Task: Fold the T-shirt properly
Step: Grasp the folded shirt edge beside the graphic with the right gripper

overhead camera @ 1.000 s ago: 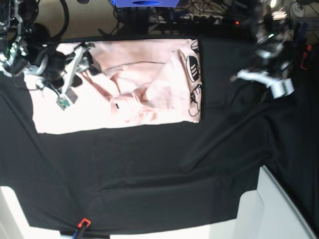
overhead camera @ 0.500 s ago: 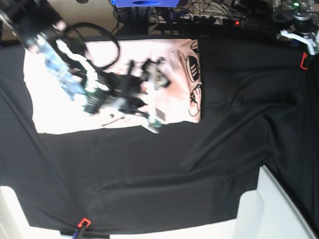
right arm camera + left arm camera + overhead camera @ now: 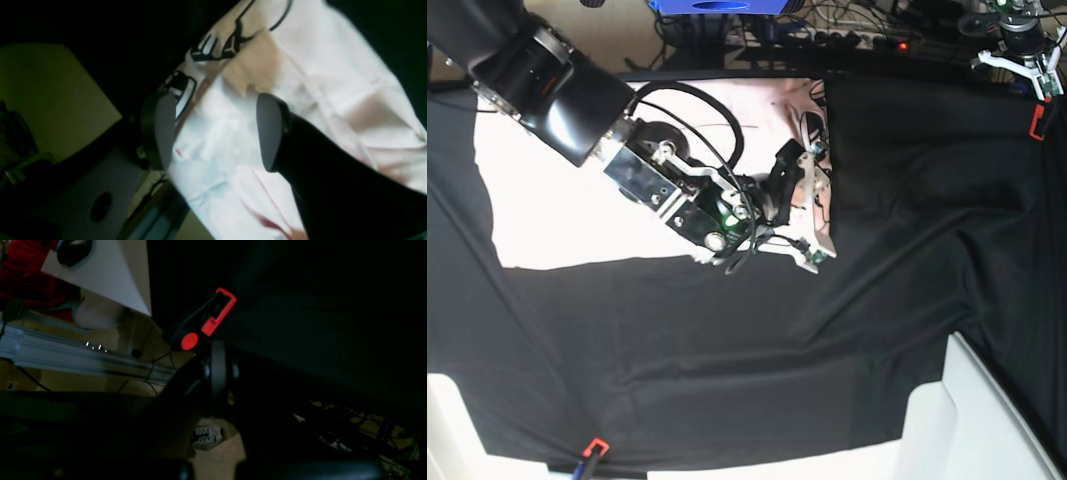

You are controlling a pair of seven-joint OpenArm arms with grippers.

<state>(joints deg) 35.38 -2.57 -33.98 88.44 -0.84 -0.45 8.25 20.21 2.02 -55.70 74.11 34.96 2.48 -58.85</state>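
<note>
The pale pink T-shirt lies flat on the black cloth at the back left, its black print along the right edge. My right arm reaches across it. The right gripper hovers open over that printed right edge. In the right wrist view the two fingers stand wide apart above the pink fabric and the print, with nothing gripped. My left gripper is off at the far back right corner, away from the shirt. It is shut and empty.
The black table cloth covers the table, with wrinkles at the right. Red clamps pin it at the back right and front left. White table edges show at the front. Cables and a blue object lie behind.
My right arm has swept from the shirt's left end across to its right printed edge. The left arm has pulled back to the far back right corner.
</note>
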